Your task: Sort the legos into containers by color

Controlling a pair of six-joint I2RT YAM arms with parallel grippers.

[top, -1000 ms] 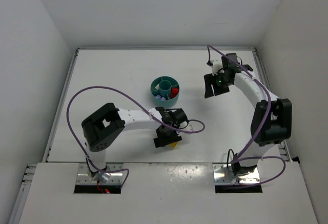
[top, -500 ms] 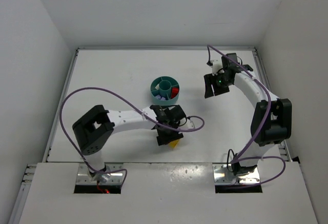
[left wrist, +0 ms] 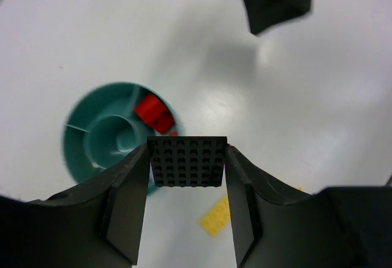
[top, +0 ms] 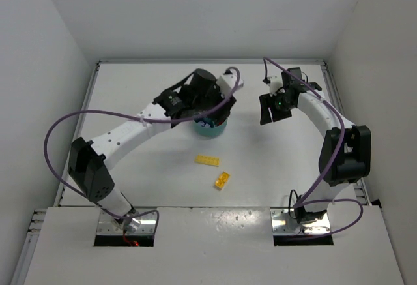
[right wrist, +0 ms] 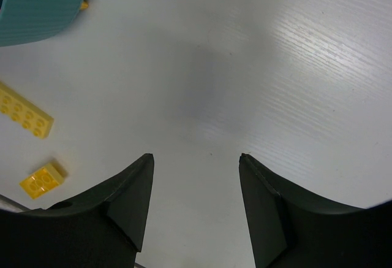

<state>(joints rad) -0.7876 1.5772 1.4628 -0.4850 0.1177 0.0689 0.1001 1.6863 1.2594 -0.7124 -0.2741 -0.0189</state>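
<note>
The left claw (left wrist: 187, 150) is held over the round teal plastic dish (left wrist: 78, 157), grip impossible to tell; the right claw (right wrist: 195, 157) is spread apart.

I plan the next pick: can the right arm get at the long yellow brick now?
Probably yes: the long yellow brick lies uncovered on the table, and the right gripper is open and empty.

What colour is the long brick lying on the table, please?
Yellow; the long brick shows best in the right wrist view.
</note>
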